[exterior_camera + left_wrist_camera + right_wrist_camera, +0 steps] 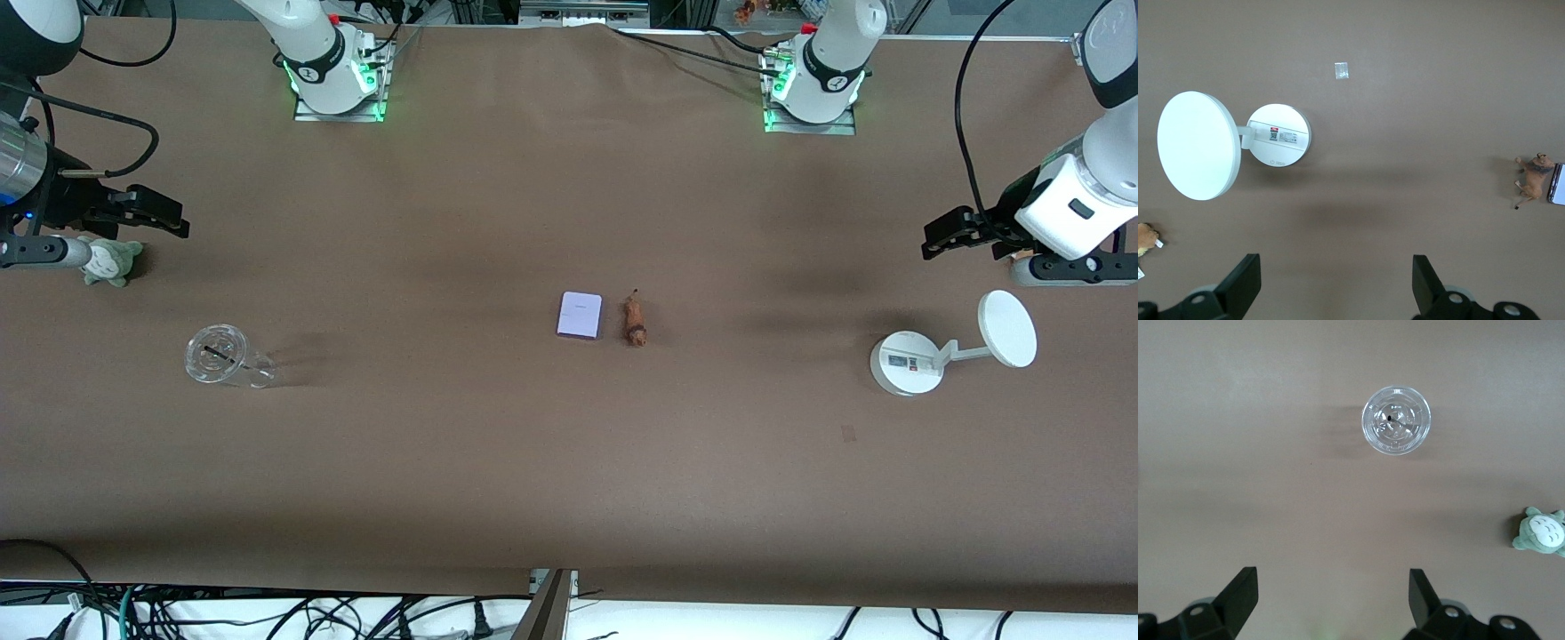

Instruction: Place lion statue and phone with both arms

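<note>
The right gripper (164, 218) hangs with its fingers (1238, 593) spread wide and empty over the table's right-arm end, high above and to one side of a grey-green plush (111, 260); nearer the front camera stands a clear plastic cup (222, 356) with a domed lid, no print readable on it. At mid-table the phone (580, 315) lies flat, its faint marking too small to read, with the lion statue (633, 321) just beside it toward the left arm's end, apart from it; a white stand (907, 363) carries a small label with a red patch, unreadable. The left gripper (944, 233) hovers over that end, fingers (1428, 283) parted, holding nothing.
</note>
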`<control>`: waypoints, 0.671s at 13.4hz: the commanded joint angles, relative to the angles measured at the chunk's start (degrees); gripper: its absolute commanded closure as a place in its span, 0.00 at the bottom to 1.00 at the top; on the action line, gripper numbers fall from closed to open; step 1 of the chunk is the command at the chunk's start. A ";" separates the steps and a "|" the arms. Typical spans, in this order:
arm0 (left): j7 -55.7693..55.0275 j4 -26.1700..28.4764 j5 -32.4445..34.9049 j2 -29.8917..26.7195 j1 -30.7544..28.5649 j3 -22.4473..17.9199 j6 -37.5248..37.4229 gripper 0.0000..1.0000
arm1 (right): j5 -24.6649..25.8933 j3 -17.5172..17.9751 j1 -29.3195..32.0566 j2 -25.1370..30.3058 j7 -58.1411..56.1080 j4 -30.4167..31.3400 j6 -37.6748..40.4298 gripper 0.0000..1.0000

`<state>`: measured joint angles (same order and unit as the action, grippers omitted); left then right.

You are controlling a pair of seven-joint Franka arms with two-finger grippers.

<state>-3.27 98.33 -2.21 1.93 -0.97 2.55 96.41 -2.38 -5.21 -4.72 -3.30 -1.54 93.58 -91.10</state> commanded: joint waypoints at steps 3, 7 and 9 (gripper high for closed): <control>-2.08 0.02 -1.31 1.40 0.17 5.34 -0.69 0.00 | 0.19 0.20 0.24 -0.39 0.31 -1.29 0.40 0.00; -8.06 -4.36 -1.40 10.35 0.26 14.74 0.01 0.00 | 0.28 0.02 0.42 -0.39 -0.04 -1.29 0.40 0.00; -12.36 -4.64 -1.13 14.23 0.70 18.97 5.59 0.00 | 0.19 0.02 0.42 -0.39 0.04 -1.29 0.40 0.00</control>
<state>-12.49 97.19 -2.34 11.08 -0.52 18.59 99.07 -2.38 -5.31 -4.63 -3.30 -1.54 93.52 -91.12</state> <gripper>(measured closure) 0.000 0.000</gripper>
